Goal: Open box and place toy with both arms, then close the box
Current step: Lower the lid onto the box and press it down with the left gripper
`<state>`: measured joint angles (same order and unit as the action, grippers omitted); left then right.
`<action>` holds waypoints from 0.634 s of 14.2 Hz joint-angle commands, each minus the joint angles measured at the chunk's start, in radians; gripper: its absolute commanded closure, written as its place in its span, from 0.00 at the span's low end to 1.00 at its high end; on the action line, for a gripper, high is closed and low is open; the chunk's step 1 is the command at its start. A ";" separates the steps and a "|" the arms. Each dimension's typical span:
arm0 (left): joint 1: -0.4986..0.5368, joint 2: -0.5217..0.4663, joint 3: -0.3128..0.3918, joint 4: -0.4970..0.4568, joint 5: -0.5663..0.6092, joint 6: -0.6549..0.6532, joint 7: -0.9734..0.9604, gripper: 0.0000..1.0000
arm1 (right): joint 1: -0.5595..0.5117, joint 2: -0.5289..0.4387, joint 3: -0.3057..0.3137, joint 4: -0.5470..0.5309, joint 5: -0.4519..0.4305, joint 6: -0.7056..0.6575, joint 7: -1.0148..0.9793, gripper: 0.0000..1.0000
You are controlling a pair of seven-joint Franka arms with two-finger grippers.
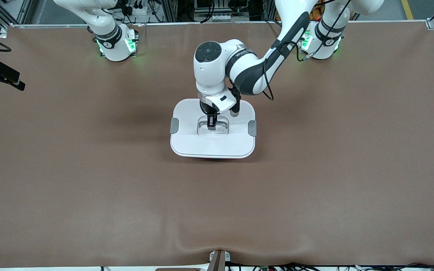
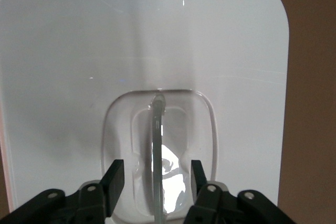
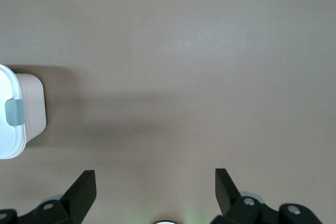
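You have the box [image 1: 213, 143] sitting at mid-frame in the front view with its white lid [image 1: 187, 113] on, and the left gripper [image 1: 211, 123] is down in the lid's recessed handle [image 2: 157, 129], its fingers [image 2: 113, 179] parted on either side of the clear bar without pinching it. Your right gripper [image 3: 155, 187] waits with its fingers spread wide over bare table [image 3: 210, 51], the box's clip [image 3: 14, 113] showing at the left edge of its wrist view.
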<state>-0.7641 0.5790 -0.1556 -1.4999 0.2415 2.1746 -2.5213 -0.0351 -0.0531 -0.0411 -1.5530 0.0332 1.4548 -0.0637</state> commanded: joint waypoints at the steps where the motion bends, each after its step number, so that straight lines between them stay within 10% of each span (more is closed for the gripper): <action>1: -0.003 -0.022 0.005 -0.005 0.028 -0.001 -0.019 0.00 | 0.017 0.025 0.001 0.019 -0.007 -0.007 0.004 0.00; 9: 0.048 -0.114 0.010 0.006 0.025 -0.095 0.128 0.00 | 0.011 0.016 -0.005 0.022 -0.015 -0.008 0.015 0.00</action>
<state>-0.7359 0.4989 -0.1459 -1.4865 0.2461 2.1038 -2.4333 -0.0224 -0.0353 -0.0481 -1.5483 0.0332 1.4589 -0.0634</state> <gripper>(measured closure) 0.000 0.000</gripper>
